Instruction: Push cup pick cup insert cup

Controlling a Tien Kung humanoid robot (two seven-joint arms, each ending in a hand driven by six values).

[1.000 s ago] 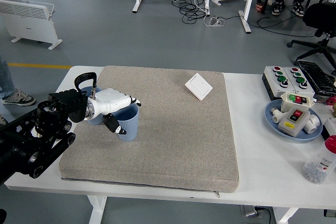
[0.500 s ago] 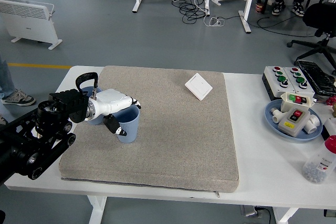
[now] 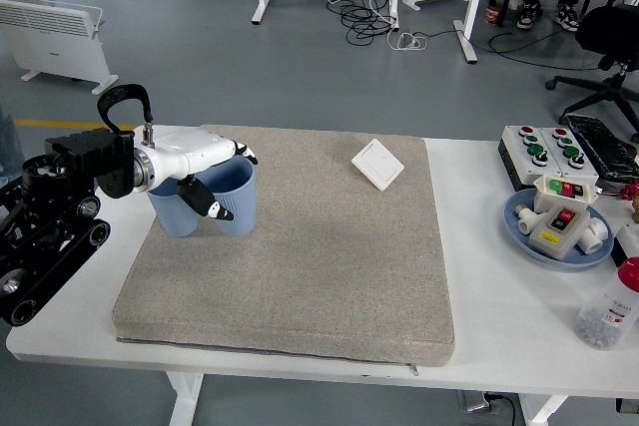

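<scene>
The left hand (image 3: 205, 172) was clamped on a blue cup (image 3: 232, 197), touching a second cup (image 3: 172, 212) on the mat's (image 3: 300, 256) left part.

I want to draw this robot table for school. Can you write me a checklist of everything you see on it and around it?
Surface: white table with a grey mat over most of it.
Job's things: two blue cups side by side at the mat's left edge, upright.
Clutter: white switch plate on the mat; button boxes, a blue plate of parts and a clear bottle at the right.
Hands: left hand grips the nearer cup's rim; right hand not in view.
Cables: loose cables on the floor beyond.
Surroundings: grey floor, white heater, black chair, people's feet at the far desks.
</scene>
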